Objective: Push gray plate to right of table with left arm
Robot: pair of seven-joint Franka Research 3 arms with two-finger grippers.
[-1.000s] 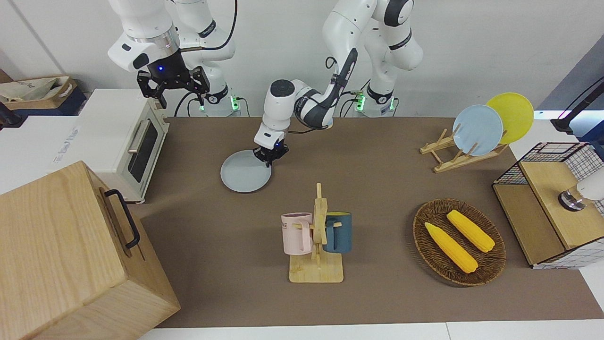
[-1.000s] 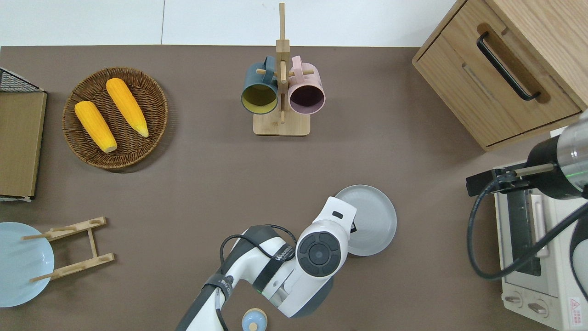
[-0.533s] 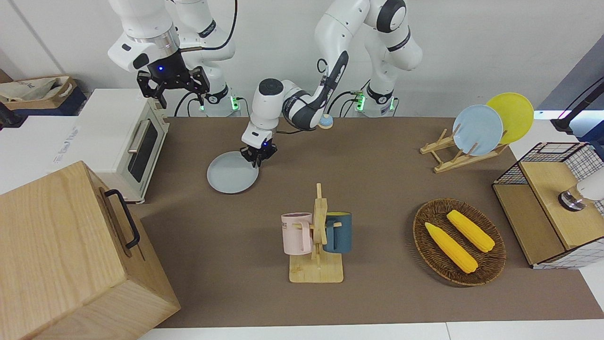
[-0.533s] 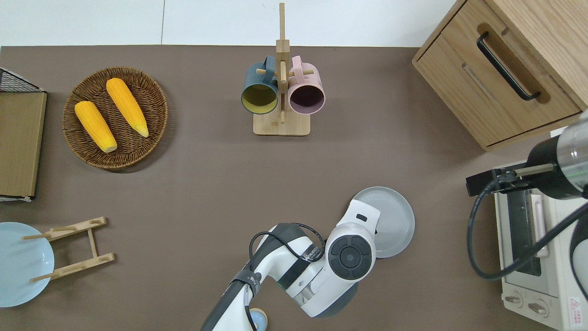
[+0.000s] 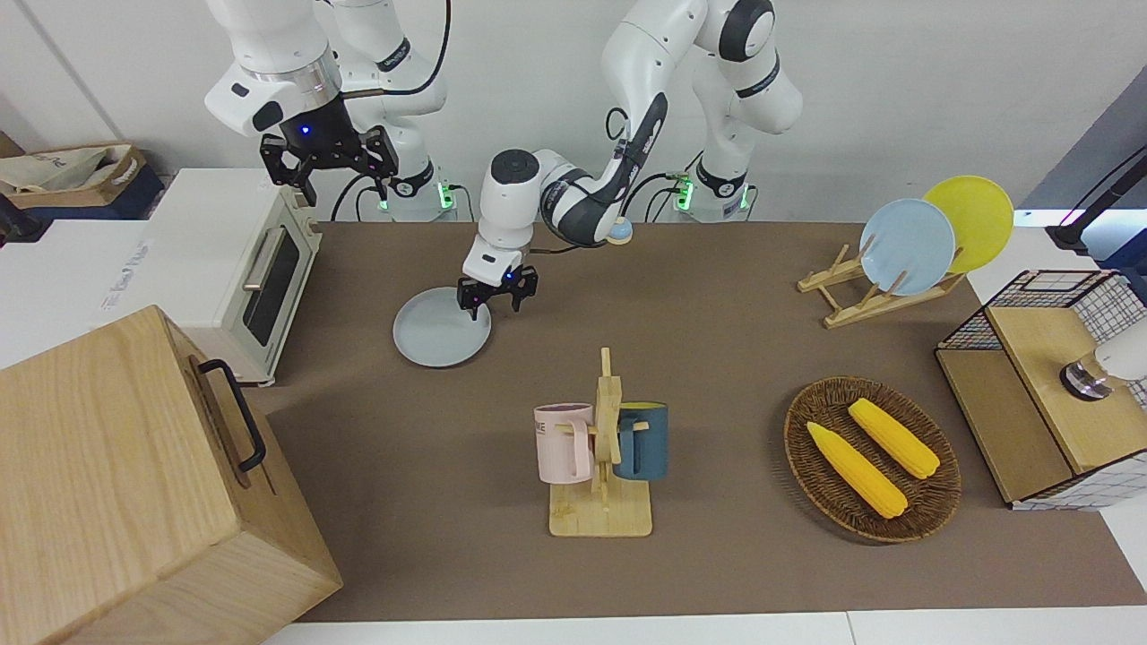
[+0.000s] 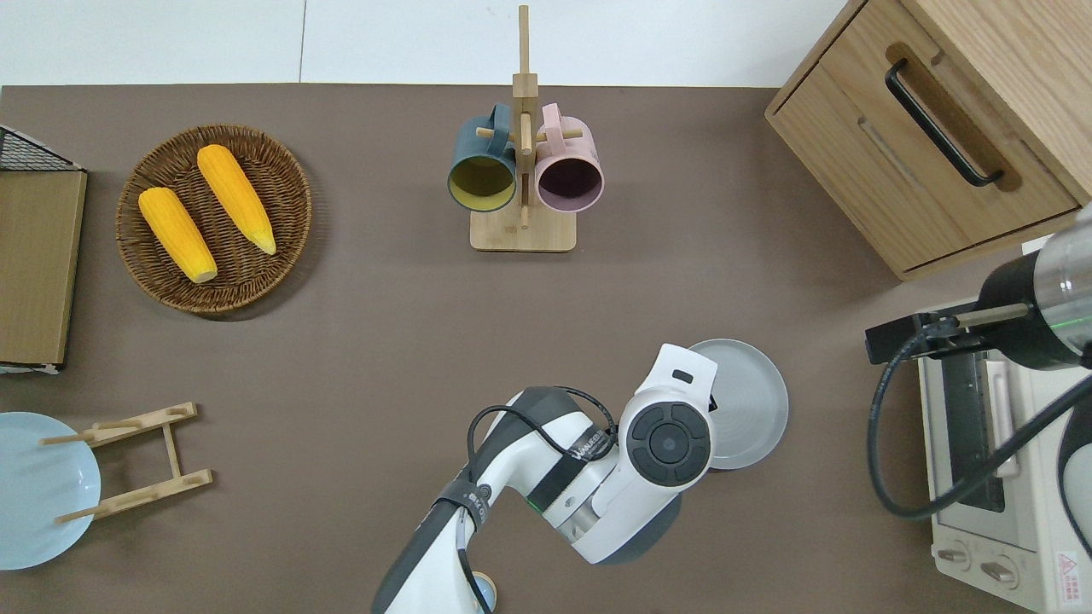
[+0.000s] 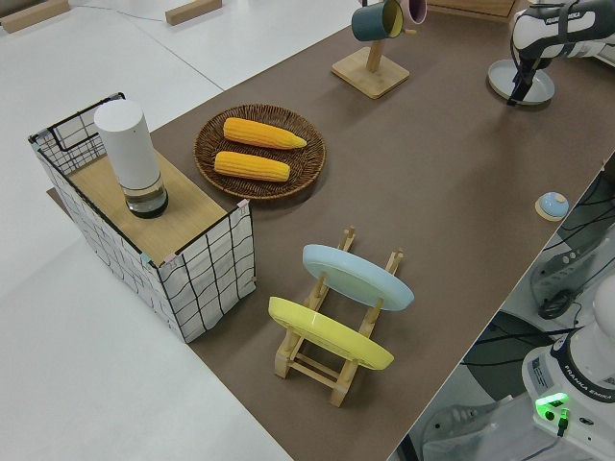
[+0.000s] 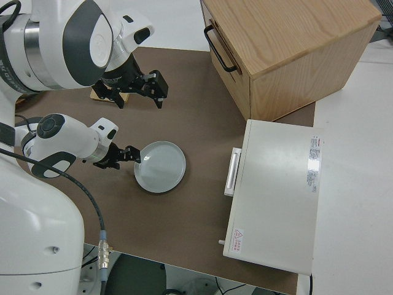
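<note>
The round, matte gray plate (image 5: 441, 326) lies flat on the brown table (image 5: 735, 358); the left gripper (image 5: 495, 298), fingers spread, stands at its rim.

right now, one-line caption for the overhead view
Left tool at the gray plate on the table, near the toaster oven.

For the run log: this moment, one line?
round pale gray plate: flat on brown table | left gripper: open at its rim | right arm: parked
</note>
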